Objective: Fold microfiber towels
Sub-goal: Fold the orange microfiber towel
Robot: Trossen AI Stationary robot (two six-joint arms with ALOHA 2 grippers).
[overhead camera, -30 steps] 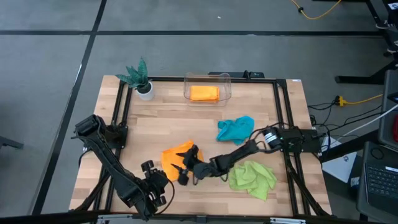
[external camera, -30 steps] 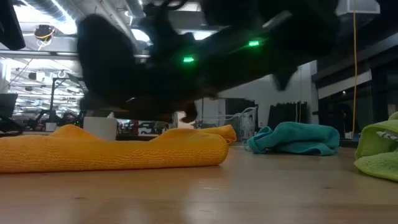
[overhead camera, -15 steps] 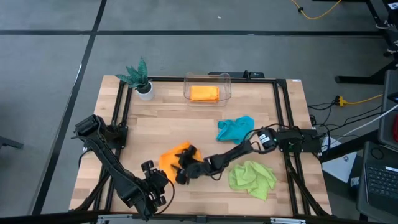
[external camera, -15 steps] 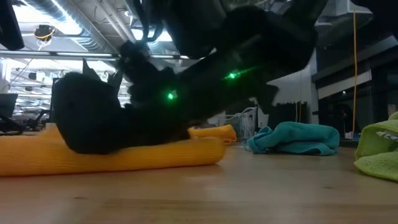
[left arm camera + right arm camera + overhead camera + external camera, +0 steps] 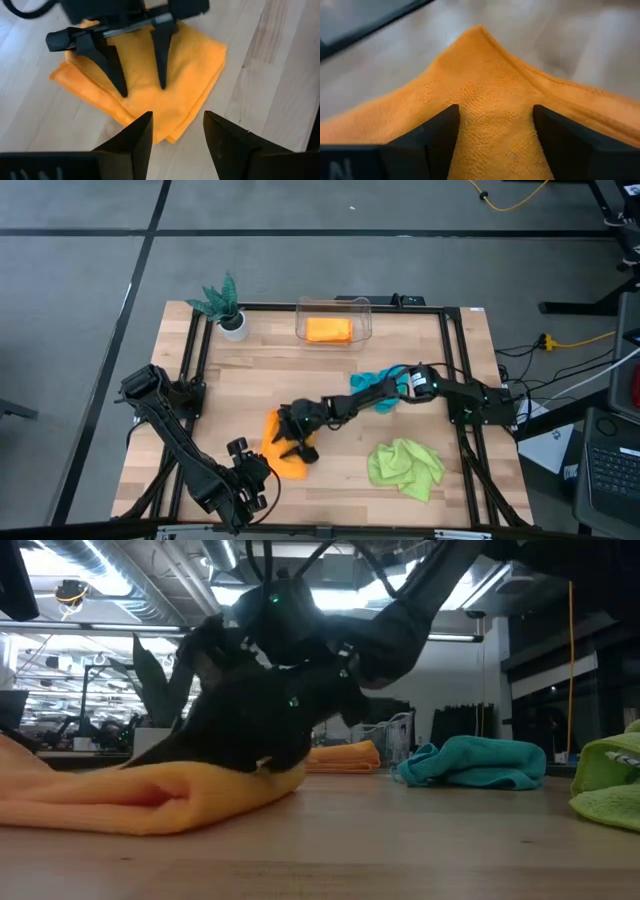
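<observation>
An orange microfiber towel (image 5: 288,462) lies folded on the table near the front, left of centre; it also shows in the left wrist view (image 5: 192,75) and the low view (image 5: 150,798). My right gripper (image 5: 290,442) stands open with its fingers on that towel. My left gripper (image 5: 252,472) hangs open just short of the towel's near left side and touches nothing. A teal towel (image 5: 378,388) and a lime green towel (image 5: 405,464) lie crumpled on the right. Another orange towel (image 5: 328,330) lies folded in a clear box. My right gripper rests its two spread fingertips (image 5: 121,89) on the top layer of the folded orange towel (image 5: 495,105), around its middle. The fingers slant down from the table's far right side. The towel is bunched up between them, with nothing pinched between the fingers.
A clear box (image 5: 334,319) stands at the far edge, with a potted plant (image 5: 226,306) to its left. A black frame (image 5: 196,360) runs along the table's sides. Bare wood lies between the orange and green towels.
My right gripper has stayed over the towel, rolling its wrist, and has settled lower on the cloth. The orange towel's right end has drawn in toward the left and now shows a rounded fold.
</observation>
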